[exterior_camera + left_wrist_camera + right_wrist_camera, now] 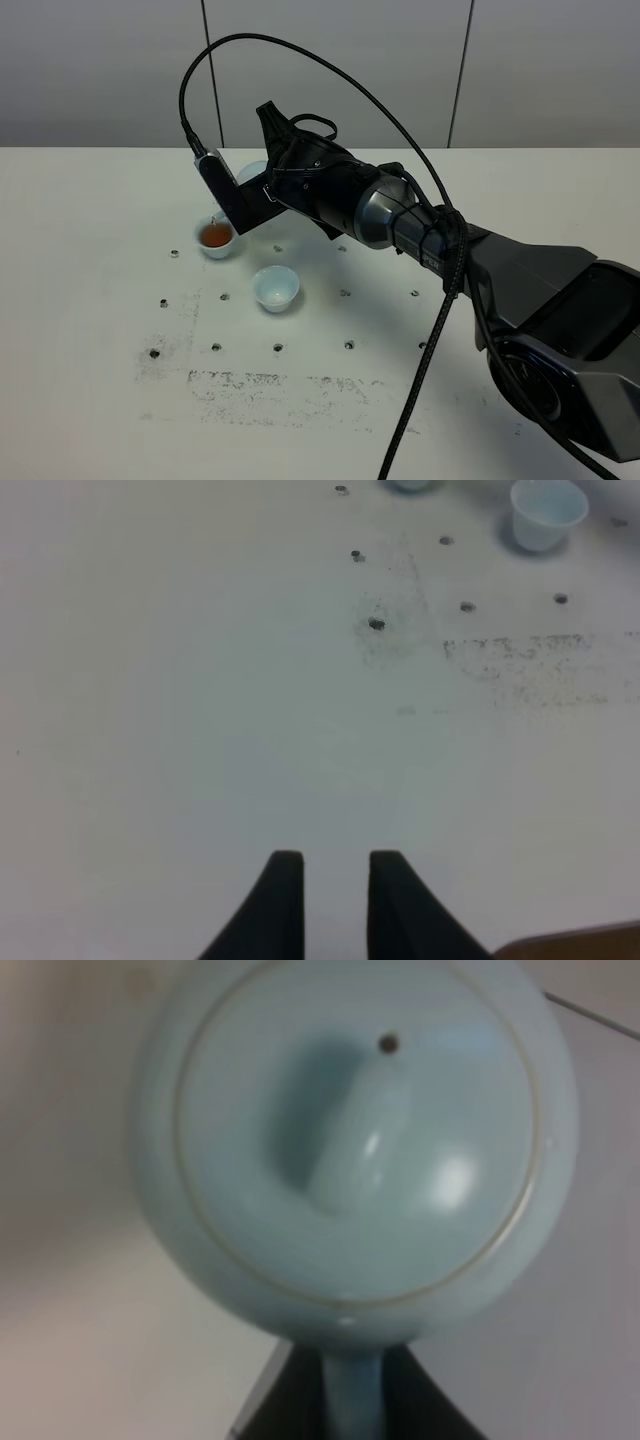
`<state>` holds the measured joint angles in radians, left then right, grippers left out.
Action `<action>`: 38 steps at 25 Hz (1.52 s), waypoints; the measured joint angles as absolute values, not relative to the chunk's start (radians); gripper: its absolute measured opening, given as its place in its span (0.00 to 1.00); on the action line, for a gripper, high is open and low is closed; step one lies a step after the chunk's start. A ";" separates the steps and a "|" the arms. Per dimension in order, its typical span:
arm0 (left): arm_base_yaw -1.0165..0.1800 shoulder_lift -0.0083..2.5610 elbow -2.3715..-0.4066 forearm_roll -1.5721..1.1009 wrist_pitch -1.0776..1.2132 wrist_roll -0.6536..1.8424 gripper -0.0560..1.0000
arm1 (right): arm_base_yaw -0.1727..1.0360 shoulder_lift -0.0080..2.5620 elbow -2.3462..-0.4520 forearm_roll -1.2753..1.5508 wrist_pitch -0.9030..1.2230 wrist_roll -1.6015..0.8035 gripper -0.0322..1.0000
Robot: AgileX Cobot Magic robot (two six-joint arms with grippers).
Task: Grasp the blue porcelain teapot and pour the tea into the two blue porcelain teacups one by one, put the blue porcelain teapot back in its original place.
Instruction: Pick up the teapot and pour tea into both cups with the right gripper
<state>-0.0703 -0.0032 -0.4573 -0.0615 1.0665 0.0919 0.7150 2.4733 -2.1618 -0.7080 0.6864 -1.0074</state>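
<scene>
The left gripper hovers over the bare white surface by its near edge. Its black fingers are only slightly open, and they hold nothing. Farther in, a small pale blue glazed handleless teacup stands empty. Beyond it, its twin holds amber tea. Just behind that cup, the right gripper is clamped on the loop handle of the round pale sky-blue porcelain teapot, which is held off the surface with its knobbed lid on. In the high view the black arm hides nearly all the pot. Only a sliver of its body shows, and the spout cannot be made out.
</scene>
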 joint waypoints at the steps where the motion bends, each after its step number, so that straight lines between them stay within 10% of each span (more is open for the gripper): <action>1: -0.070 -0.003 -0.457 -0.061 1.067 0.092 0.26 | 0.714 2.473 -2.162 -0.694 0.690 -1.006 0.09; 38: -0.070 -0.003 -0.457 -0.061 1.067 0.092 0.26 | 0.583 2.350 -2.181 0.118 1.021 -1.044 0.09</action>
